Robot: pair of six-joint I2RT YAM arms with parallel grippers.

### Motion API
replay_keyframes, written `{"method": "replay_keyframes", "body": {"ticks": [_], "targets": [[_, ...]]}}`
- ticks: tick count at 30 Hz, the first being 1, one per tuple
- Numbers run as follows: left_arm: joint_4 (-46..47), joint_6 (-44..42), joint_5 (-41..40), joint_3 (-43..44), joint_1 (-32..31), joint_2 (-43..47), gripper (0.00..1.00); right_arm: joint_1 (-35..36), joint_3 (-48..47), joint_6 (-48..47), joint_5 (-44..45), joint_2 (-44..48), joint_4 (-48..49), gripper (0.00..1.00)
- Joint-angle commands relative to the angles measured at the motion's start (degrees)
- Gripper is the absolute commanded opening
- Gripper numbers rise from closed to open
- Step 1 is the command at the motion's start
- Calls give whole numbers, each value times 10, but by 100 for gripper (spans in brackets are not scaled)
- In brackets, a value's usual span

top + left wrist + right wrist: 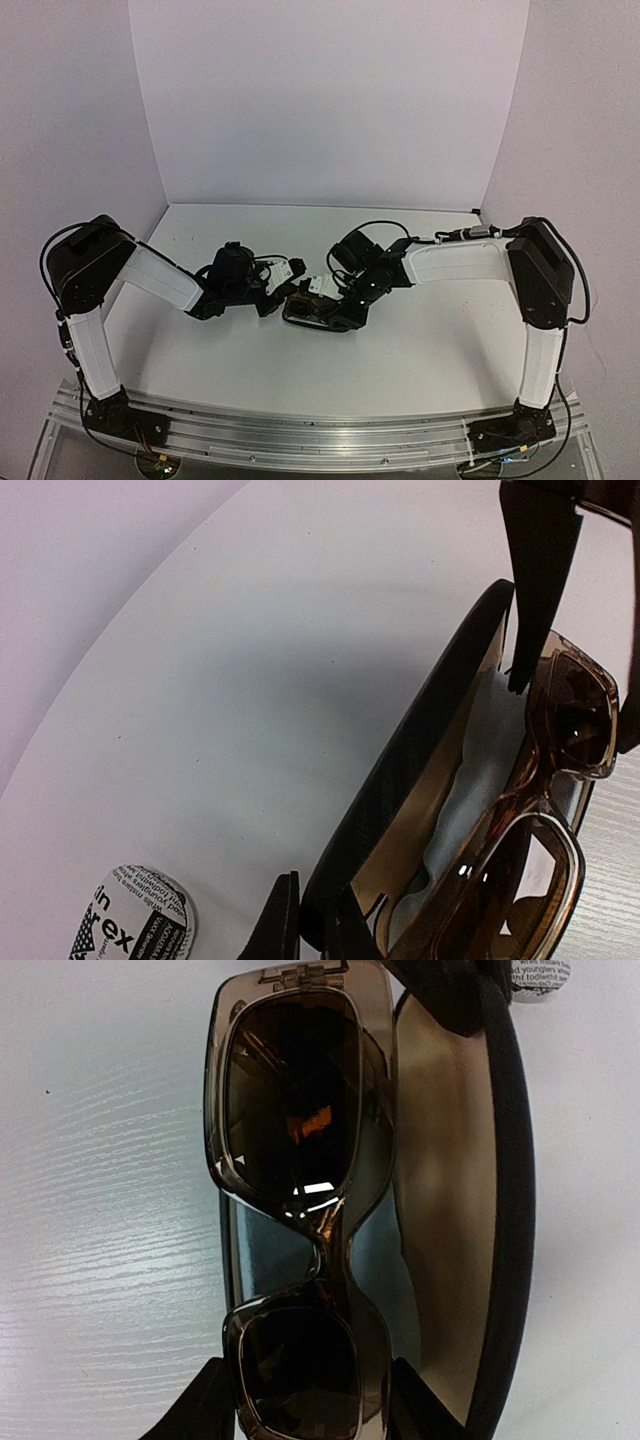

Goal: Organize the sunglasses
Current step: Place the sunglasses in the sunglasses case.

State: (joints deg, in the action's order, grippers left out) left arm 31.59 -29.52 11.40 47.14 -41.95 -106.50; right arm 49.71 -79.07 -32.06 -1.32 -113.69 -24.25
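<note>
left tool (pixel 312 928): together, pinching the lid rim of the black case (pixel 410 750)
right tool (pixel 308 1405): clamped across 1 end of the brown sunglasses (pixel 290 1110)
lie: sunglasses in the right tool, over the open case, long axis along it; right arm nearer

Here are the brown sunglasses (pixel 300 1210): a chunky translucent frame and brownish lenses catching bright reflections. They lie lenses up, lengthwise in the open black case (pixel 500 1210), over its pale blue cloth (pixel 465 780). The right gripper (pixel 300 1400) pinches the frame at one lens, a finger on each side.
</note>
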Motion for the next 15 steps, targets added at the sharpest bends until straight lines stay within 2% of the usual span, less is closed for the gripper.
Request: {"method": "replay_keyframes", "body": {"ticks": [1, 9, 15], "targets": [[35, 7, 5, -2, -1, 35, 0, -7, 12, 22, -3, 29, 12, 45], [34, 9, 8, 0, -2, 35, 0, -3, -4, 10, -8, 5, 12, 45], [33, 9, 8, 1, -4, 35, 0, -1, -8, 4, -2, -13, 11, 49]]}}
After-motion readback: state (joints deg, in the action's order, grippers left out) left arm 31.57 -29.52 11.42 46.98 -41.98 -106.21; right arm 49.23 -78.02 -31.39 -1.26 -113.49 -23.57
